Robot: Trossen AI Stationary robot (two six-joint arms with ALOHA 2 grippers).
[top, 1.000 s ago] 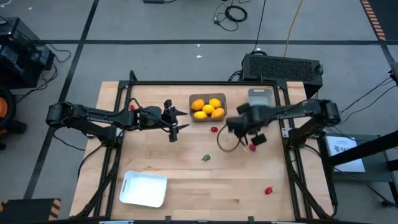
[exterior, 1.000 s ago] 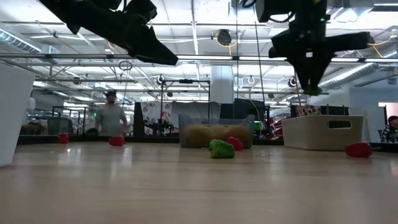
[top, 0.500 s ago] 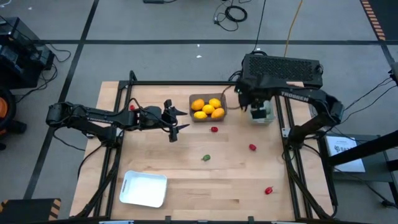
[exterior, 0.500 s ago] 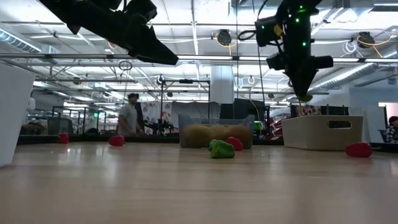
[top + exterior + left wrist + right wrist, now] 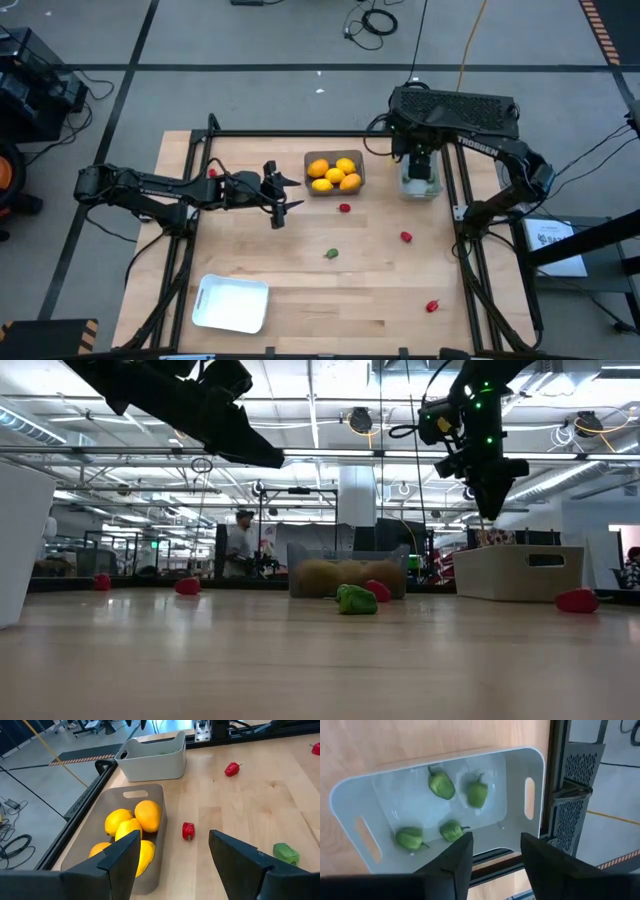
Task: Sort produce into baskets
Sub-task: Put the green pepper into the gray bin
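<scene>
Right end effector [image 5: 492, 855] released, empty, poised above pale grey bin [image 5: 530, 757] holding four green peppers [image 5: 441, 785]. Judged next: lift clear of rim, then fetch stray green pepper [image 5: 331, 254] mid-desk. Left end effector [image 5: 172, 855] released, beside lemon bin [image 5: 150, 795].

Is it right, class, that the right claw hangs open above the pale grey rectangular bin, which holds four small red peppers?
Not quite. The right claw does hang open above the pale grey rectangular bin, and it holds four pieces, but they are small green peppers, not red ones. The right wrist view, looking down into the bin, shows this. The small red peppers lie on the wooden table.
</scene>
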